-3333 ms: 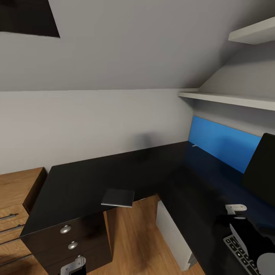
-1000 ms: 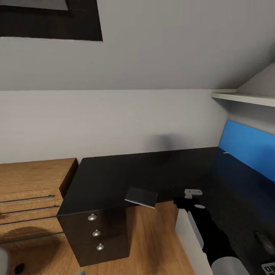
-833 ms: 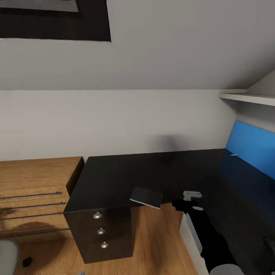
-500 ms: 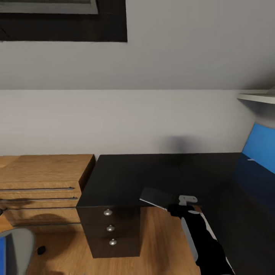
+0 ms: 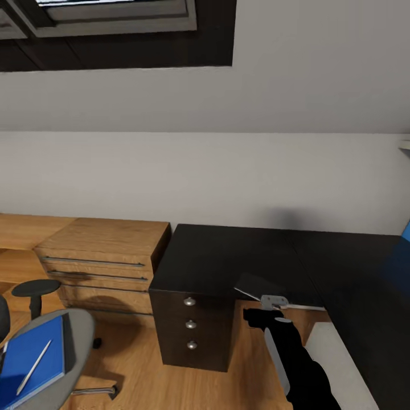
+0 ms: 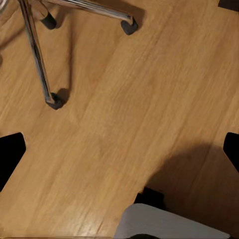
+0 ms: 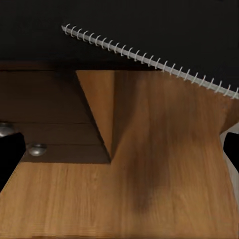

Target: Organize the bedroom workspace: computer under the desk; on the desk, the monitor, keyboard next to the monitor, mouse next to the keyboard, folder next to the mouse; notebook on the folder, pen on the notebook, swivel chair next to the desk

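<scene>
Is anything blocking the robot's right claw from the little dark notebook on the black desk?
Nothing visible. The right gripper sits just in front of the small dark spiral notebook, which overhangs the front edge of the glossy black desk.

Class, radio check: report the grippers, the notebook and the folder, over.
Right gripper open at the notebook on the desk edge, not gripping. Folder with pen on swivel chair. Left gripper open over floor.

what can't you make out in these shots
- Notebook: head view, near corner hidden by the right gripper; jaw state unclear.
- Folder with pen on the swivel chair: cut by the head view's edge.
- Left gripper: fingertips clipped in left wrist view.
</scene>
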Controlling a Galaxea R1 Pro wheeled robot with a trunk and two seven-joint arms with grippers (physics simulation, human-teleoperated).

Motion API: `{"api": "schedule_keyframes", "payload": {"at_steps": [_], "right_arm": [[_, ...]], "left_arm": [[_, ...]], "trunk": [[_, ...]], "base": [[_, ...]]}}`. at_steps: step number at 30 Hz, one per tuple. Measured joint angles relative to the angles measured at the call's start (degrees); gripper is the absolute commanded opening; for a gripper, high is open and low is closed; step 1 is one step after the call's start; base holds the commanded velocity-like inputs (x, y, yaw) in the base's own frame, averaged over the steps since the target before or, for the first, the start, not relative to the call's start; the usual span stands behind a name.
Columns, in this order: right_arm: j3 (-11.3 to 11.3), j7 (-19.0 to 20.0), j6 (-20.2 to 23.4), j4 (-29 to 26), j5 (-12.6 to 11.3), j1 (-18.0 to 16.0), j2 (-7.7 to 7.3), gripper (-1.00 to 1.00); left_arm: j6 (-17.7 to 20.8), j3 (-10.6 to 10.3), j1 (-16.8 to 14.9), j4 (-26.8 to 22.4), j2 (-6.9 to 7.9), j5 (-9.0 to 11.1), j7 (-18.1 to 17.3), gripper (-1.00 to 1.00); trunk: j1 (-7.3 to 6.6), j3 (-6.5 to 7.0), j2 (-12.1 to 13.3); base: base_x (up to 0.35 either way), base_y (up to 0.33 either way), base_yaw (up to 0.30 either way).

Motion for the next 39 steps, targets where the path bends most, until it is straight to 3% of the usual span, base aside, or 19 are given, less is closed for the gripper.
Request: {"api": "schedule_keyframes", "payload": {"at_steps": [4,9,28,39], "right_arm": [[1.2,0.1,0.0,0.0,0.0,0.3,0.33,1.0],[2.2,0.1,0.0,0.0,0.0,0.8,0.54,1.0],[4.9,-1.8,-0.3,2.4,-0.1,1.2,1.81,1.0],[6.4,-1.9,-0.4,3.1,-0.1,1.2,1.81,1.0]], "left_arm": [[-3.0,0.0,0.0,1.7,0.4,0.1,-0.1,1.0],[-4.1,0.0,0.0,2.3,0.56,0.1,-0.2,1.0],[-4.6,-0.2,0.0,2.7,0.28,0.1,-0.2,1.0],[-4.7,-0.2,0.0,2.7,0.42,0.2,-0.2,1.0]], "trunk": [[-0.01,-0.11,0.0],[-0.01,-0.25,0.0],[-0.01,-0.82,0.0],[-0.01,-1.23,0.0]], "base": [[-0.02,0.007,0.277],[-0.006,0.002,0.277],[-0.001,0.0,0.276],[0.0,0.0,0.267]]}}
